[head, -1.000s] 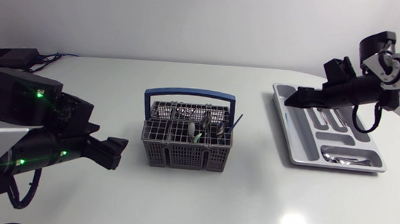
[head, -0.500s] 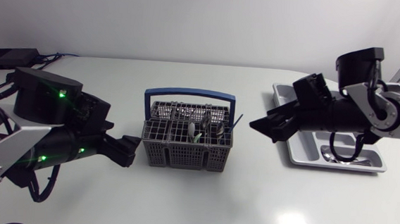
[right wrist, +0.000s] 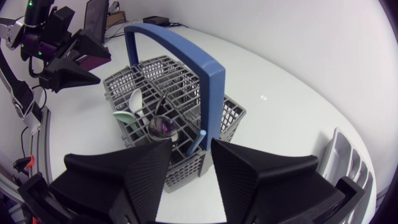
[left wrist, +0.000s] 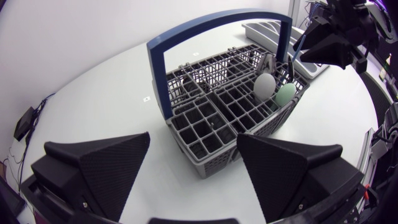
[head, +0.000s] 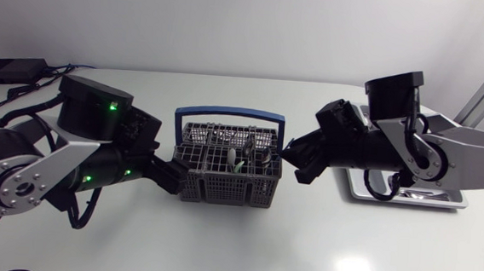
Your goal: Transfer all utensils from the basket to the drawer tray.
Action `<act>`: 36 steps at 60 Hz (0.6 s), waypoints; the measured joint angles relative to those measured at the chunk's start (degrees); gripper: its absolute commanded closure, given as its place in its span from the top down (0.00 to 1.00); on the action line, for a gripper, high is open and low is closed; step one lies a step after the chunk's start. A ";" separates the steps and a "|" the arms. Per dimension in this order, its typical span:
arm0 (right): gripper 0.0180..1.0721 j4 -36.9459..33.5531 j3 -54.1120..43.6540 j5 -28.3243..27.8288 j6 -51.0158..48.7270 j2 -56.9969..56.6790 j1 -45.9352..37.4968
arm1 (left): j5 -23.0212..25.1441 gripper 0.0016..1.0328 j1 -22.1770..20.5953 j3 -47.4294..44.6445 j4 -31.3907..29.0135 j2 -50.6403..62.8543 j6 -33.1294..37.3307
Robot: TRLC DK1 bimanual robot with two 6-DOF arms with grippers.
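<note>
Reach check: flanking the basket mid-table, with the tray lying off to the right, partly hidden. Hovering the right gripper just beside the basket's right wall, with fingers a narrow gap apart and clamping nothing. Parking the left gripper at the near left corner, touching or just short of it, not telling which, with fingers spread wide and likewise gripping nothing. Finding the utensils all crowding the right-hand cells: two spoons standing upright, bowls up, and a blue stick leaning out over the right rim toward the right gripper. Judging the right gripper as the nearer one by far, with about the left half of the basket lying between the left gripper and the utensils. Expecting to be needing a rise above the rim, a downward grip on whatever is sticking up, then a straight lift along that upright axis before heading right to the tray.
</note>
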 measured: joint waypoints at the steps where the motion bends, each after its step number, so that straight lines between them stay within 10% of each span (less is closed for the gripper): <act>1: 0.27 0.00 0.00 0.15 0.11 0.35 0.00 | 0.02 0.95 -0.02 0.07 0.09 0.24 0.00; 36: 0.05 3.02 0.00 0.74 0.37 3.19 1.64 | 0.02 0.95 -1.09 0.74 3.08 4.20 0.02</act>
